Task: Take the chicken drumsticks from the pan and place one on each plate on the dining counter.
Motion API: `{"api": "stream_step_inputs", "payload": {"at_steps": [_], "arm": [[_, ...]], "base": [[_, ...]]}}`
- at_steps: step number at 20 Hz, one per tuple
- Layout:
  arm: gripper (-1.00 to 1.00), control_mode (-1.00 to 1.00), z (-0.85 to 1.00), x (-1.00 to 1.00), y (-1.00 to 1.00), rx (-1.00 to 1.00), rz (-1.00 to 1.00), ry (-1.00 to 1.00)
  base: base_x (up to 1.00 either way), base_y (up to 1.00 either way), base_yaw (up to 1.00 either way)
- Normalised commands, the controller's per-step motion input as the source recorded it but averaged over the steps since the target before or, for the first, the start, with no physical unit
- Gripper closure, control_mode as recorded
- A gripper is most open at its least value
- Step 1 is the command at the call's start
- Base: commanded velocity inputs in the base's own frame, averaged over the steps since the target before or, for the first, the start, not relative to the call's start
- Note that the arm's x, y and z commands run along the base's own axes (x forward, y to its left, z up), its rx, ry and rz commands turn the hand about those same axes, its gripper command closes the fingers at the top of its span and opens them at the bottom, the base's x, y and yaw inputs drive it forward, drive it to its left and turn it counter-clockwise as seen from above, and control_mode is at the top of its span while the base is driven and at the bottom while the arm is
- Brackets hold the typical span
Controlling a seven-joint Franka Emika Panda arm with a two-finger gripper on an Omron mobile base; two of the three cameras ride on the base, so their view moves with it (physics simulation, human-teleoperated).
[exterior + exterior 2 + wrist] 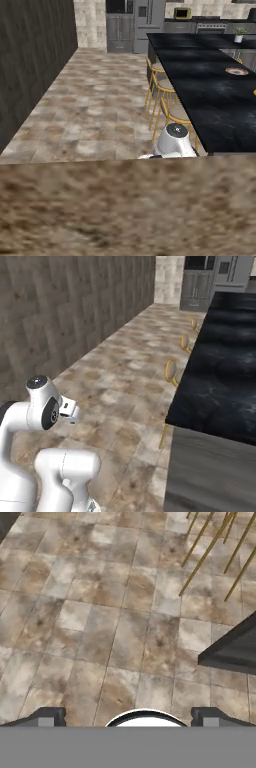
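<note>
Plates (236, 71) — 2 on dining counter (210, 100), 3 stools (172, 112) alongside; fingers (128, 718) wide apart, nothing held.

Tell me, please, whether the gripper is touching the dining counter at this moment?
Apart. In the hand view the gripper has its tips spread over bare floor tiles, holding nothing, while the dining counter corner lies off to one side, with floor between.
</note>
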Motion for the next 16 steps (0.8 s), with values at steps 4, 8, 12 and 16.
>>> {"api": "stream_step_inputs", "payload": {"at_steps": [4, 8, 12, 16], "arm": [[-1.0, 1.0, 0.0, 0.0, 0.0, 0.0, 0.0, 0.0], [-1.0, 1.0, 0.0, 0.0, 0.0, 0.0, 0.0, 0.0], [-1.0, 1.0, 0.0, 0.0, 0.0, 0.0, 0.0, 0.0], [-1.0, 1.0, 0.0, 0.0, 0.0, 0.0, 0.0, 0.0]], "base": [[0.83, 0.58, -0.52], [0.86, 0.57, -0.54], [0.86, 0.57, -0.54], [0.83, 0.66, -0.44]]}}
